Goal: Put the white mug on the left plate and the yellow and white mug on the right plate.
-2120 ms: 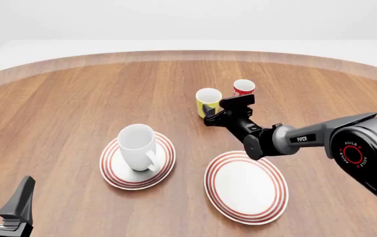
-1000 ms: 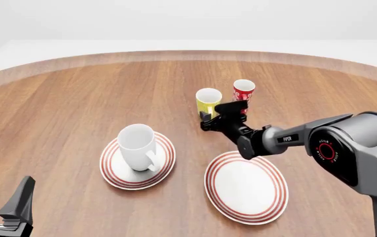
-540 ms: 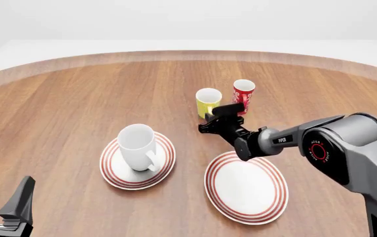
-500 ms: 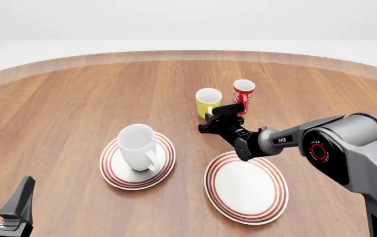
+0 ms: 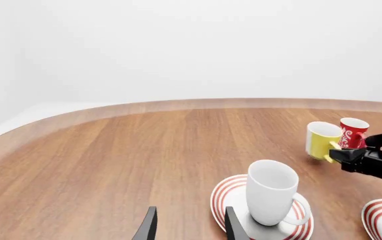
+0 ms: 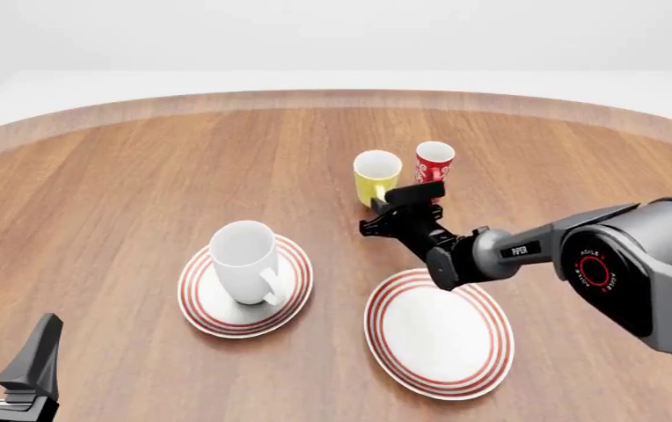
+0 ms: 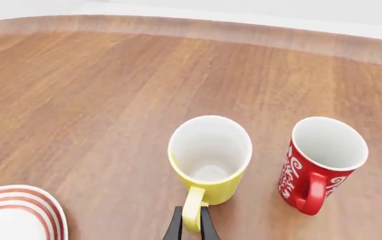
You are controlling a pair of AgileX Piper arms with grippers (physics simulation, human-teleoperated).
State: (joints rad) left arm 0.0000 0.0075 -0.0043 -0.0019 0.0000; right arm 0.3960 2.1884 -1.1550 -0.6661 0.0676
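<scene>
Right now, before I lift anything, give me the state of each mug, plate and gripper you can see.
white mug: upright, standing on the left plate.
left plate: flat on the table, occupied.
yellow and white mug: upright, empty, handle between the right gripper's fingers.
red mug: upright, empty, beside the yellow one, apart.
right plate: flat, nothing on it.
right gripper: shut on the yellow handle.
left gripper: open, holding nothing.

Front view: fixed, high behind the arms, looking forward and down. Left wrist view: low, far back, facing across the table. Right wrist view: close above the yellow and white mug (image 7: 209, 161). All three share it.
</scene>
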